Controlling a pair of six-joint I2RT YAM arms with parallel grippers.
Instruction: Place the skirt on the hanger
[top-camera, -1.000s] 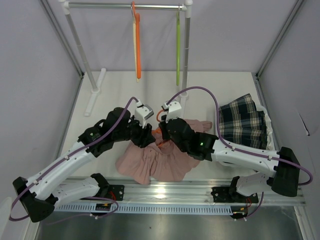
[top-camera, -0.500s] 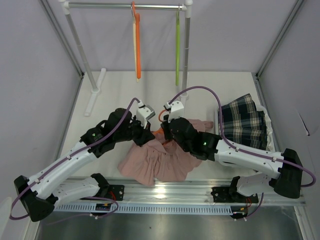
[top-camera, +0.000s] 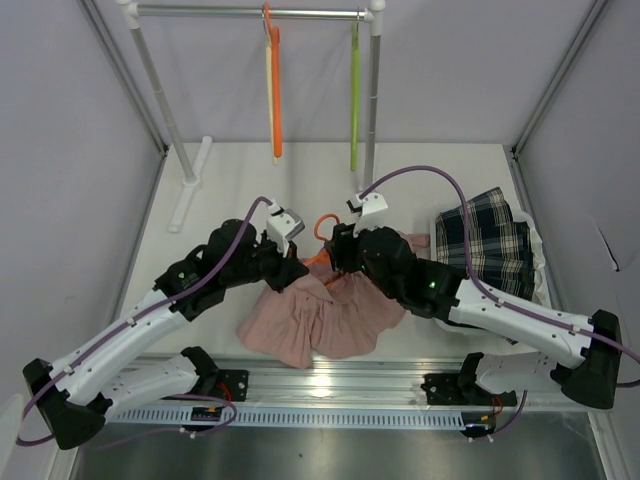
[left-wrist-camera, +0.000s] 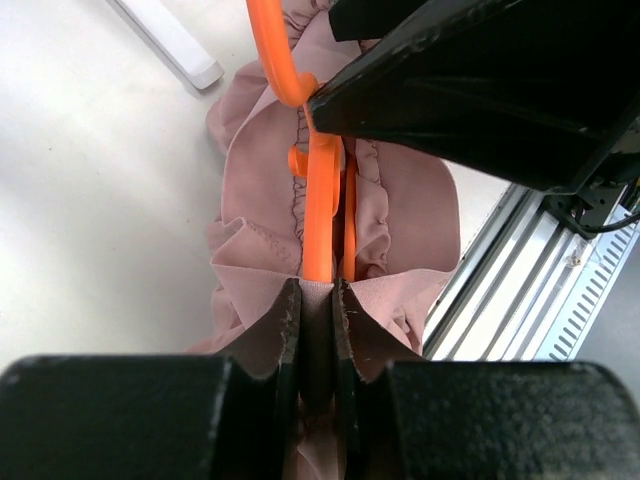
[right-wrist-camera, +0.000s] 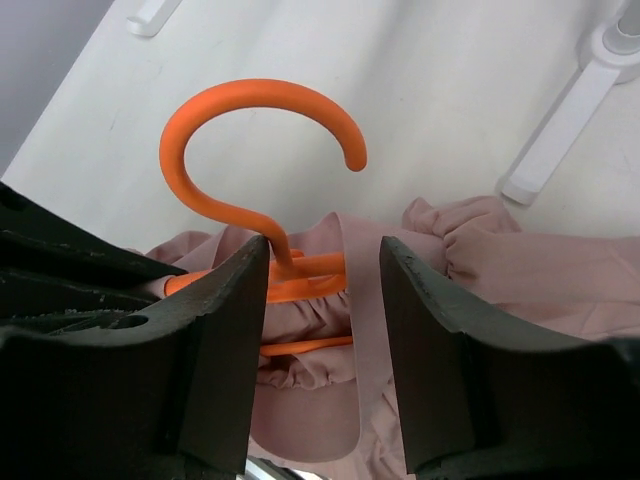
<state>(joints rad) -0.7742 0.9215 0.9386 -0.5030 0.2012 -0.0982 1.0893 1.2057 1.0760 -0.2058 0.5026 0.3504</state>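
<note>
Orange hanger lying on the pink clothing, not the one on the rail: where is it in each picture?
Top external: the orange hanger is mid-picture, its hook poking out of the pink ruffled garment.
Left wrist: its bar runs up the middle, over the garment.
Right wrist: its hook fills the upper centre-left.
Shared landmark: the pink ruffled garment beneath it in all three.

White table (top-camera: 240, 190): matte top, walled in at left, right and far side. Aluminium rail (top-camera: 330, 385) fixed along near edge. Pink ruffled garment (top-camera: 310, 320) spread crumpled at near centre, just short of rail. Skirt (top-camera: 490, 245) laid flat at right, pleats fanned, left edge just beside pink garment. White cloth (top-camera: 537, 262) seen along skirt's right edge, partly covered by it. White rack foot (top-camera: 193, 185) laid at far left; rack post (top-camera: 372, 120) stood upright at far centre.
</note>
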